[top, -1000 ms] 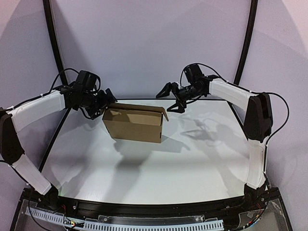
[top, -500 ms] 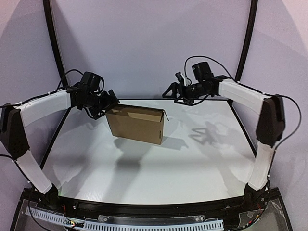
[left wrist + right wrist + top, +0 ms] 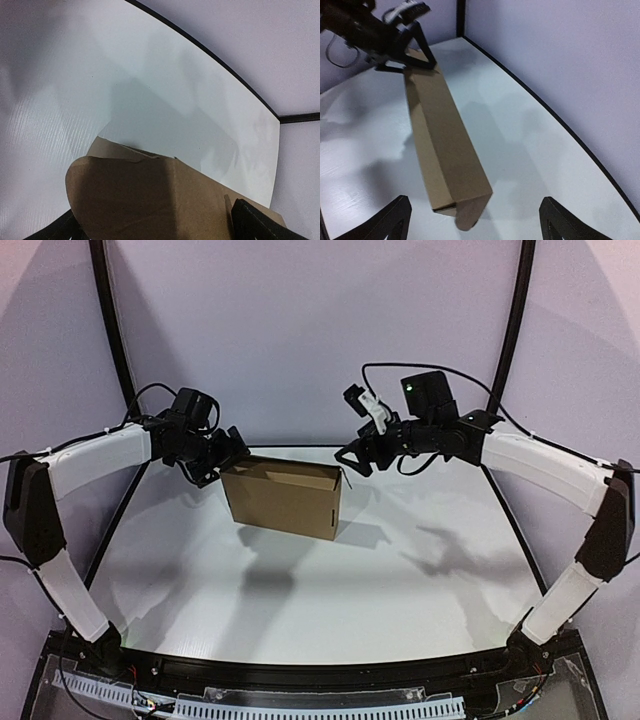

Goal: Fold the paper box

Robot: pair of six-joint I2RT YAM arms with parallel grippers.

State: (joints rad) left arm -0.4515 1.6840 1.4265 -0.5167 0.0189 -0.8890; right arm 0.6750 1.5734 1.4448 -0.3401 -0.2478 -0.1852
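- Brown cardboard first: your paper box (image 3: 283,502) stands on a long edge at the far middle of the table (image 3: 300,600), its top still open; a small flap sticks out at its right end.
- What changed in the last second: the right arm has swung round, and your right gripper (image 3: 352,456) now points at the box's upper right corner, just beside it, where before it hung further off; the box itself has turned a little on the table.
- Claws: the right one stands wide, nothing between its fingers (image 3: 390,222); the left gripper (image 3: 222,452) is spread wide around the box's left end (whether its pads press the card, you cannot tell).
- What it means, as a judgement: you look set to tuck that flap while the left side steadies the box.
- Count: one box; two grippers; one table.
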